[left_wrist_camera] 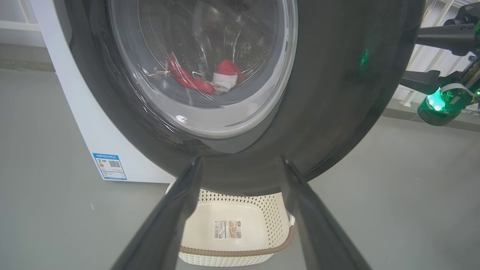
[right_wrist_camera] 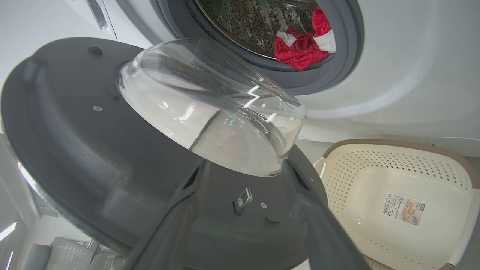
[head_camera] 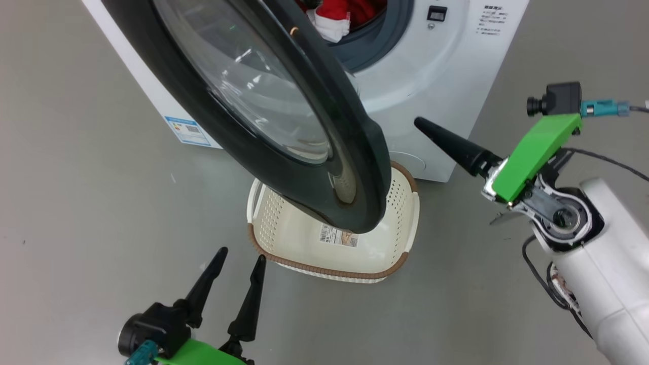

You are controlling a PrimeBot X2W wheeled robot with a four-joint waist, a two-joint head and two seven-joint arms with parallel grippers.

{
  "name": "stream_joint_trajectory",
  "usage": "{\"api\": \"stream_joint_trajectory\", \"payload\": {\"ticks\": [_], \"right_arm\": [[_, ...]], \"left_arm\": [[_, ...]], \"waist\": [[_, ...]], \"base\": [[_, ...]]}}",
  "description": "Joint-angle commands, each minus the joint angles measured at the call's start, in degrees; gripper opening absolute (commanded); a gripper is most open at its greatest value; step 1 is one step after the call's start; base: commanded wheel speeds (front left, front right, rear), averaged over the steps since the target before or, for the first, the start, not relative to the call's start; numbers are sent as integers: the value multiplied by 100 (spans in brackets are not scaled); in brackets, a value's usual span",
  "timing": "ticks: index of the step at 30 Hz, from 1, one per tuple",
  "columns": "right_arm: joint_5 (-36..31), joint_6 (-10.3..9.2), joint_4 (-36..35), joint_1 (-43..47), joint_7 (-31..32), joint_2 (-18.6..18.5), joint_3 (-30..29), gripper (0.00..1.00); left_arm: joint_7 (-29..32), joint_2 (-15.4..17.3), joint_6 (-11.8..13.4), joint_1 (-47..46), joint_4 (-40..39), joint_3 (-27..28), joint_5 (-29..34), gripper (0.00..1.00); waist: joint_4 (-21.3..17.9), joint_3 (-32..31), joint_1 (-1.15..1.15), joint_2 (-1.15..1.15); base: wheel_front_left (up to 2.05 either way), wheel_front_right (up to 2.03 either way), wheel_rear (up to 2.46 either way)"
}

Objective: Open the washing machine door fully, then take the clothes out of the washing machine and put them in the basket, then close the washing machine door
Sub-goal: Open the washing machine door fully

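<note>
Washing machine door (head_camera: pixel 365 167) is standing partly open, angling out from the front of the white washing machine (head_camera: pixel 431 66) and hanging over the cream basket (head_camera: pixel 329 271), which is sitting on the grey floor (head_camera: pixel 76 203).

The right claw (right_wrist_camera: pixel 245 168) is hovering just beside the door's free lower edge, on its inner side, not touching it. Its two dark fingers are spread apart and holding nothing. From this claw, the bulging glass bowl of the door is lying directly ahead and close, and the basket is lying below and to its right.

The left claw (head_camera: pixel 242 253) is waiting low on the door's outer side, fingers also apart and empty, with the basket rim just ahead of its tips and the glossy black ring rising above.

Red clothes with white trim (right_wrist_camera: pixel 300 48) are lying in the steel drum (right_wrist_camera: pixel 243 22), up and beyond the right claw, past the grey rubber ring. From the left claw they are showing through the door glass, so the door is standing between that claw and the opening.

The door appears to be needing a further swing away from the right claw, which is the nearer one and is facing the inner face, so it seems better placed to push it wide.
</note>
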Motion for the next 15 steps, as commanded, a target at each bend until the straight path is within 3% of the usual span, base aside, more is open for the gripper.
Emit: {"api": "stream_joint_trajectory", "payload": {"ticks": [1, 15], "right_arm": [[-153, 29, -202, 123, -106, -31, 52, 100], [-509, 29, -450, 1287, -1171, -351, 341, 100]], "left_arm": [[-70, 85, -31, 15, -146, 226, 73, 100], [-70, 138, -31, 200, -96, 497, 109, 100]], "waist": [[-36, -11, 0, 0], [-359, -277, 0, 0]], "base": [[0, 0, 0], [0, 0, 0]]}}
